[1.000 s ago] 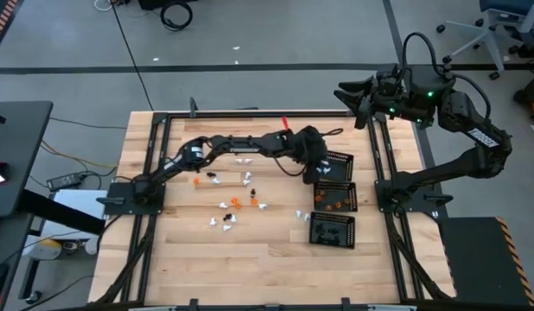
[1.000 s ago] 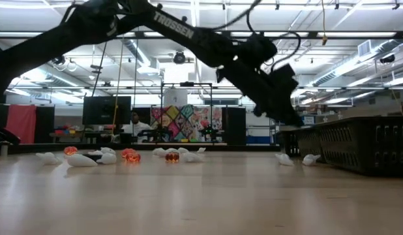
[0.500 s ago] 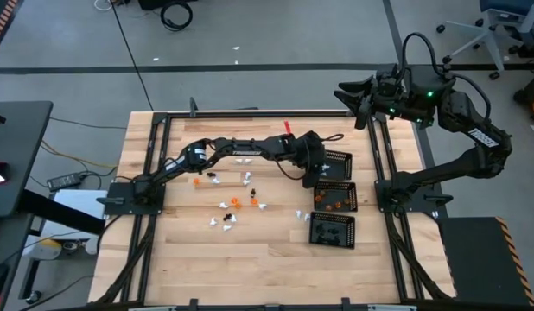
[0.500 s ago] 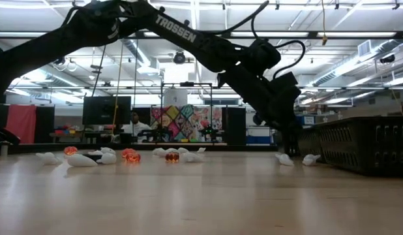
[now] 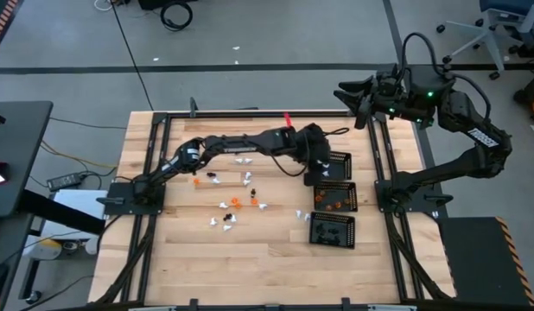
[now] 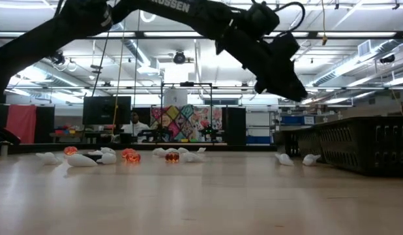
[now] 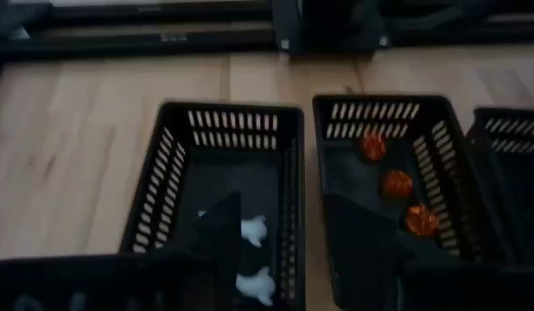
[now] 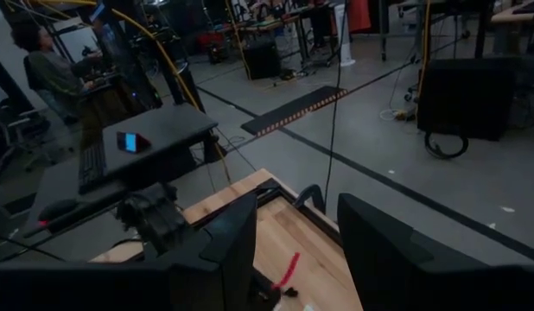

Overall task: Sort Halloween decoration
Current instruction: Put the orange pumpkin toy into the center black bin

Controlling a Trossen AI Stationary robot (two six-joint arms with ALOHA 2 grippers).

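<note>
Wooden desk is strewn with trinkets; left pincer is held open, empty, over white-trinket tray; right pincer open, empty

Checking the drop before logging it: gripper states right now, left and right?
Left gripper: open, empty, above the tray holding white trinkets.
Right gripper: open, empty, parked beyond the table's far right corner.

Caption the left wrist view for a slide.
Left gripper open above black mesh tray holding white trinkets; orange trinkets in neighbouring tray.
</note>
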